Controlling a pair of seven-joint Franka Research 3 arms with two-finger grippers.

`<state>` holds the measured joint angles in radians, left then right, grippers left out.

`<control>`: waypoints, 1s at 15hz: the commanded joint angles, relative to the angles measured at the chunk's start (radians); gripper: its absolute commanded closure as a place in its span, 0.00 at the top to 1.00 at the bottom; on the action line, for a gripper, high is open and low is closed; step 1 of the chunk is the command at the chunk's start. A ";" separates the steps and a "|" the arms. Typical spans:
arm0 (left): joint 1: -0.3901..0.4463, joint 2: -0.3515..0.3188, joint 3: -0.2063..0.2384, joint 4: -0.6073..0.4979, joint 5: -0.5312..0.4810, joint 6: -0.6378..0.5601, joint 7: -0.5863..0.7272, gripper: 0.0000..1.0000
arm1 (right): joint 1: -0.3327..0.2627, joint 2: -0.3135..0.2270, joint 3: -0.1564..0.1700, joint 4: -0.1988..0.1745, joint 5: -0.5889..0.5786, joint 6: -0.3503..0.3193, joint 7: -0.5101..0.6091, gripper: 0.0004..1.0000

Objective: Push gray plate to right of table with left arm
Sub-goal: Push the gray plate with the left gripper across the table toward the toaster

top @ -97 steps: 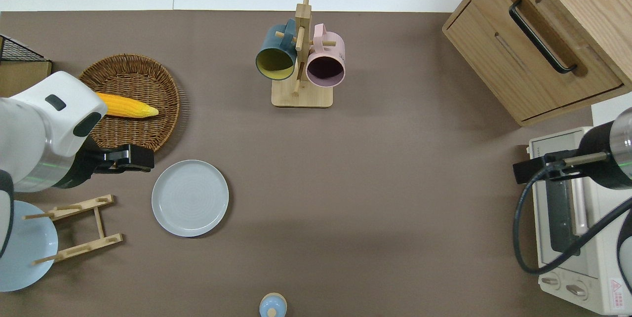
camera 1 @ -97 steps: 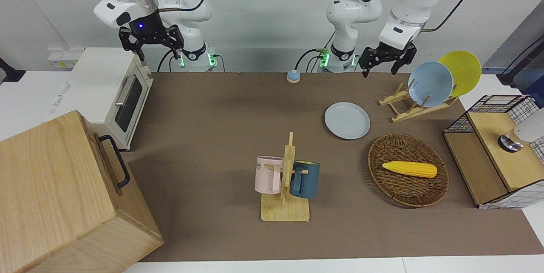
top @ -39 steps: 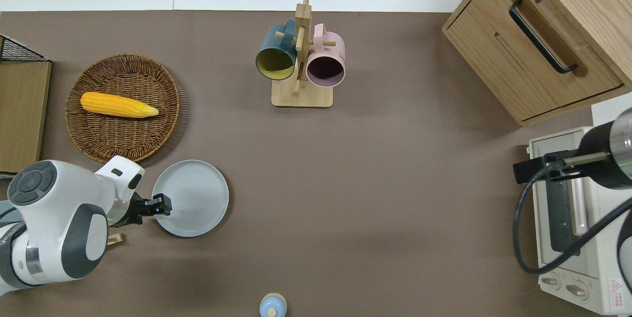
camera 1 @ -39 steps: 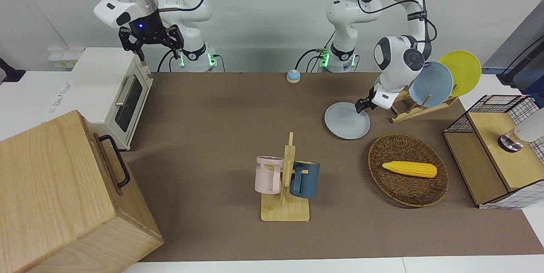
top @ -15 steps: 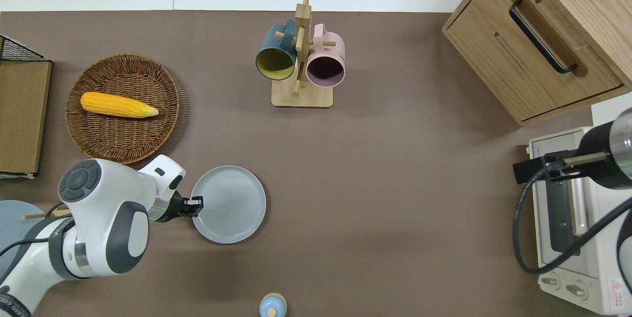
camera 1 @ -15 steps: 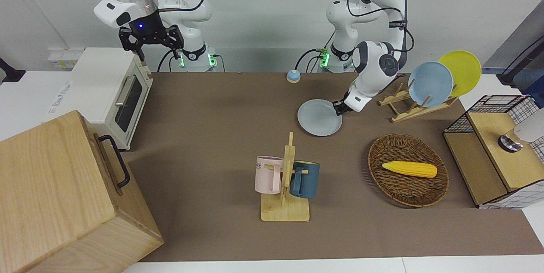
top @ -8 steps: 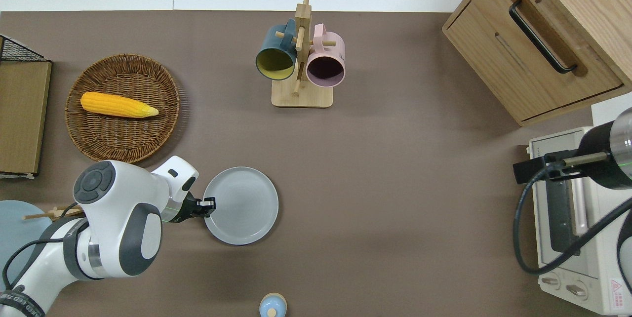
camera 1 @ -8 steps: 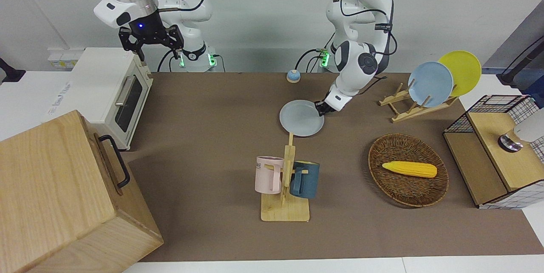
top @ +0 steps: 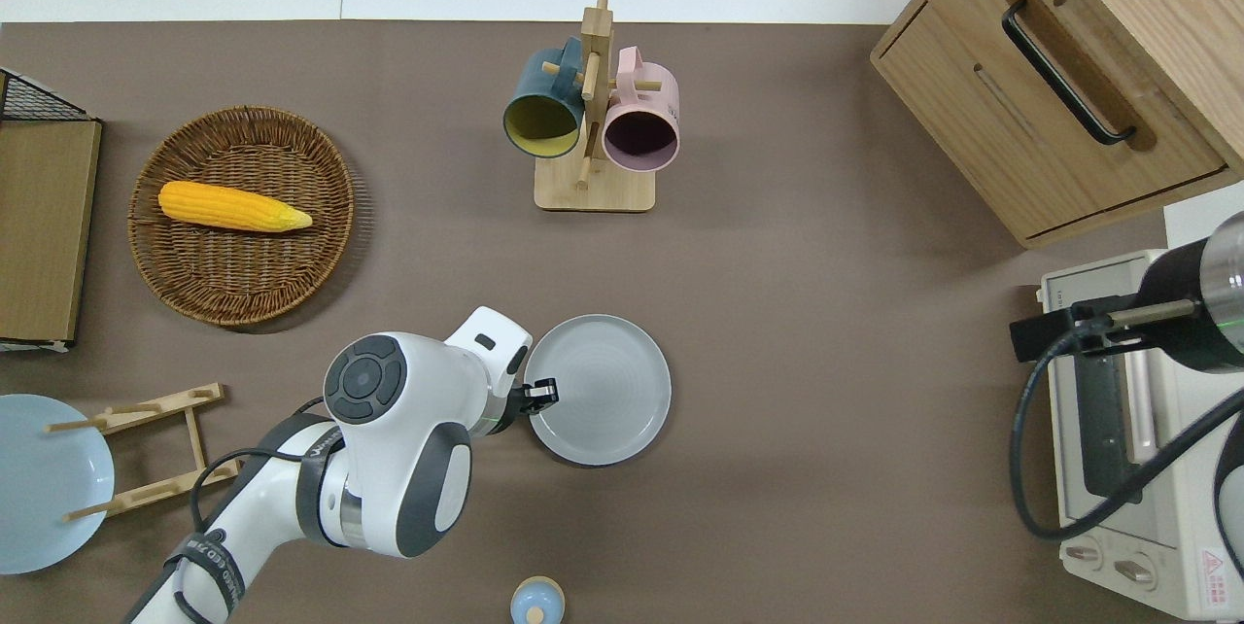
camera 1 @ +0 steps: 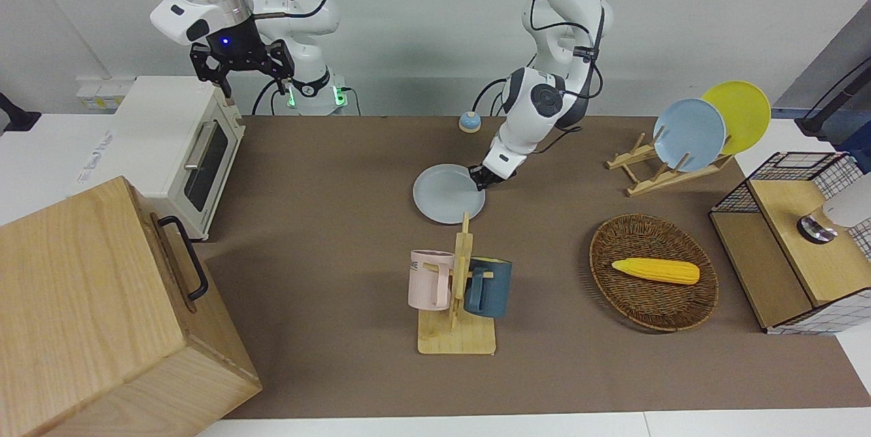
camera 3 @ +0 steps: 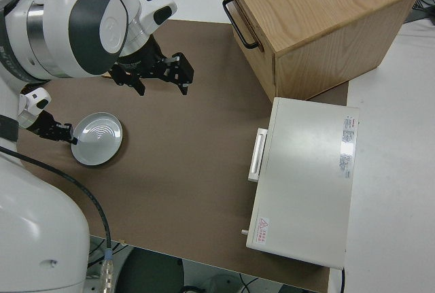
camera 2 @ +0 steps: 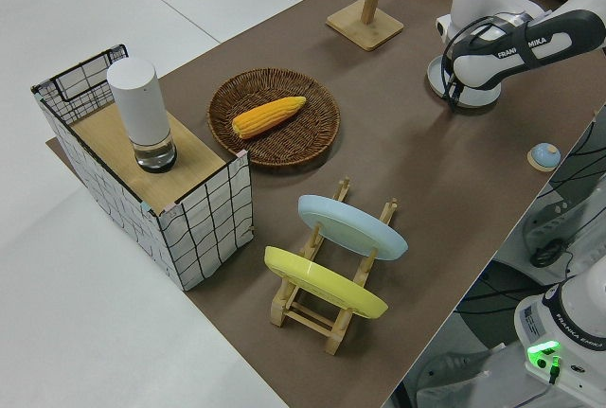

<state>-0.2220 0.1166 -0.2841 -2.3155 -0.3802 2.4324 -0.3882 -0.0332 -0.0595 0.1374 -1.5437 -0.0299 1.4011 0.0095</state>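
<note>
The gray plate (camera 1: 446, 195) (top: 603, 391) (camera 3: 97, 139) lies flat on the brown table (camera 1: 326, 171), near its middle and nearer to the robots than the mug rack. My left gripper (camera 1: 480, 179) (top: 544, 390) (camera 3: 62, 132) is low at the table, its fingers together, with the tip against the plate's rim on the side toward the left arm's end. The left arm's forearm hides most of the plate in the left side view. My right gripper (camera 1: 241, 76) (camera 3: 153, 75) is parked with its fingers spread.
A mug rack (camera 1: 457, 287) (top: 593, 119) holds a pink and a blue mug. A wicker basket (camera 1: 701, 287) holds corn. A plate rack (camera 1: 646, 178) carries a light-blue and a yellow plate. A toaster oven (camera 1: 184, 144) and wooden cabinet (camera 1: 102, 314) stand at the right arm's end. A small bell (camera 1: 469, 122) sits near the robots.
The left gripper has come down to the plate's rim and slid the plate from beside the basket to about mid-table, toward the right arm's end. The right arm has not moved.
</note>
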 commanded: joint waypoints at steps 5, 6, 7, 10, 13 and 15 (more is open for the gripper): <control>-0.149 0.074 0.005 0.077 -0.031 0.053 -0.146 0.00 | -0.024 -0.009 0.019 0.000 -0.008 -0.014 -0.008 1.00; -0.170 0.074 0.005 0.082 -0.042 0.066 -0.159 0.00 | -0.024 -0.009 0.019 0.000 -0.008 -0.014 -0.008 1.00; -0.186 0.075 0.005 0.084 -0.049 0.079 -0.169 0.00 | -0.024 -0.009 0.019 0.000 -0.008 -0.014 -0.008 1.00; -0.232 0.100 0.005 0.090 -0.051 0.112 -0.181 0.00 | -0.024 -0.009 0.019 0.000 -0.008 -0.014 -0.008 1.00; -0.258 0.107 0.005 0.106 -0.054 0.117 -0.205 0.00 | -0.024 -0.009 0.019 0.000 -0.008 -0.014 -0.008 1.00; -0.276 0.135 0.005 0.137 -0.054 0.117 -0.212 0.00 | -0.024 -0.009 0.019 0.000 -0.008 -0.014 -0.008 1.00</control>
<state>-0.4625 0.2026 -0.2890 -2.2285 -0.4169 2.5348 -0.5829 -0.0332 -0.0595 0.1374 -1.5437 -0.0299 1.4011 0.0095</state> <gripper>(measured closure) 0.969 0.004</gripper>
